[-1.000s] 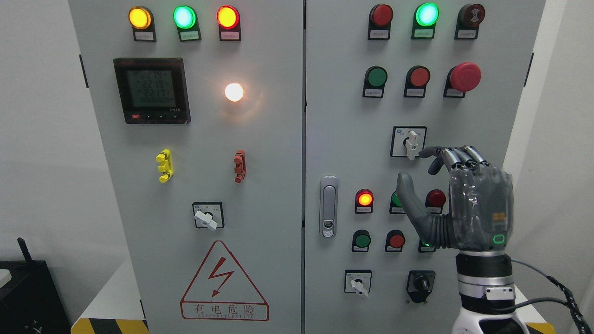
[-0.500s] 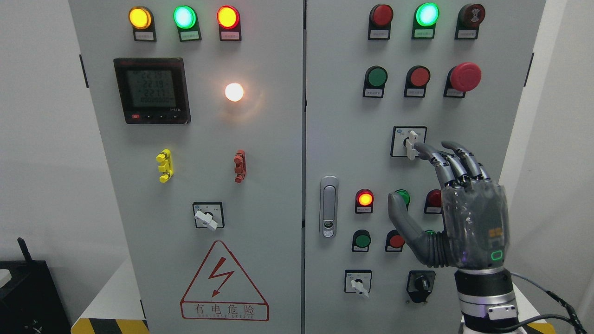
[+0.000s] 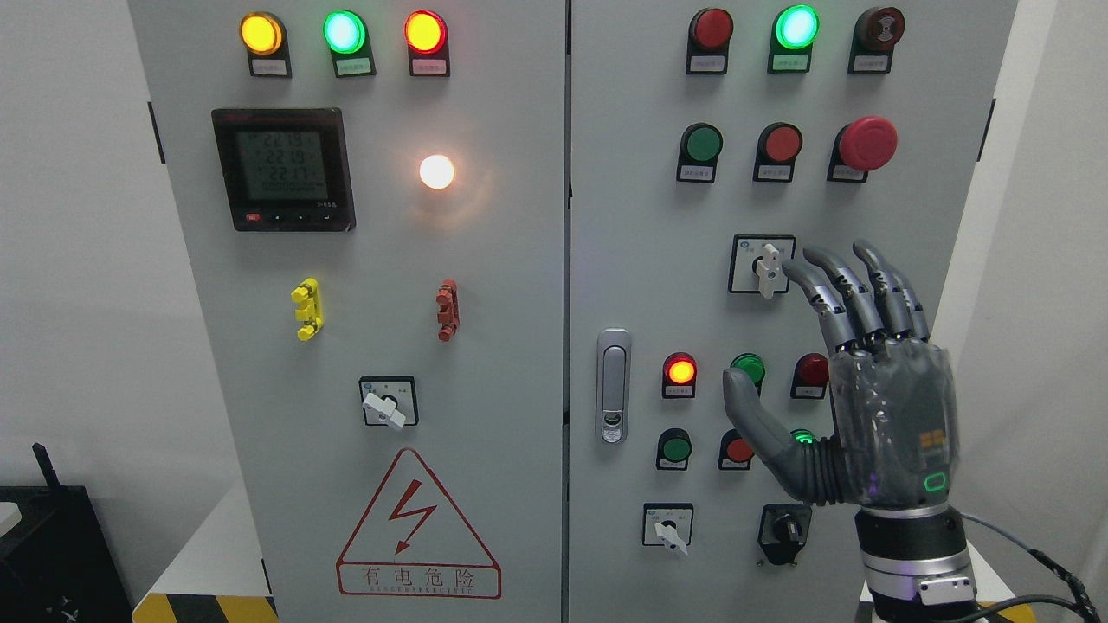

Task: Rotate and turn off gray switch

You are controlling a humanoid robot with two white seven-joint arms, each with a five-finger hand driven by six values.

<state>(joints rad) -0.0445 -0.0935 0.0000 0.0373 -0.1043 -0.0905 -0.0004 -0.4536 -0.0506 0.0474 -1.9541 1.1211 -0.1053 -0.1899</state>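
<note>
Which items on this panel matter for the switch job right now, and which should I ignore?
In play:
- white-handled gray rotary switch in its black frame
- right robot hand, fingers spread beside it

Ignore:
- big red mushroom button
- black digital meter
- yellow plastic clip

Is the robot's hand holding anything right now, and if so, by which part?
Nothing is held. The right hand is open, fingers spread, the index fingertip just beside the gray switch handle without gripping it.
</note>
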